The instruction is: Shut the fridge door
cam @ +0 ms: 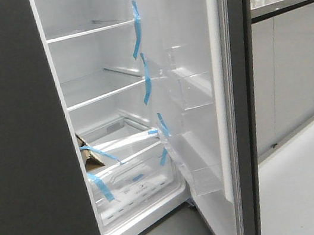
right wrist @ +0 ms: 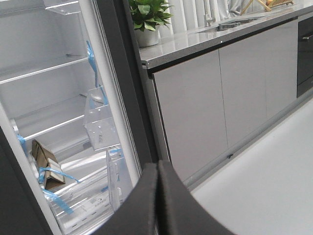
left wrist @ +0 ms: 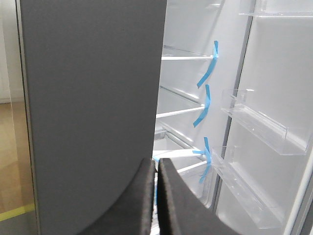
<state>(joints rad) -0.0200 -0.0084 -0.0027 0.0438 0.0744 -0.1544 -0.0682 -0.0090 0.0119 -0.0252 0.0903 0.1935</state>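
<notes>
— Is it shut yet?

— No. The fridge door (cam: 223,82) stands wide open on the right, white lining and clear bins facing the shelves. All the closing is left, I'd say.

— And the grippers?

— Left gripper (left wrist: 156,196) and right gripper (right wrist: 157,196) are both pressed closed, holding nothing.

— Anything in the way?

— Nothing; the cabinet doors (cam: 300,69) are beyond it, far right.

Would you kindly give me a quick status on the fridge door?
Left gripper shut, empty; right gripper shut, empty. Fridge door wide open, untouched. Nothing seen blocking its swing.
</notes>
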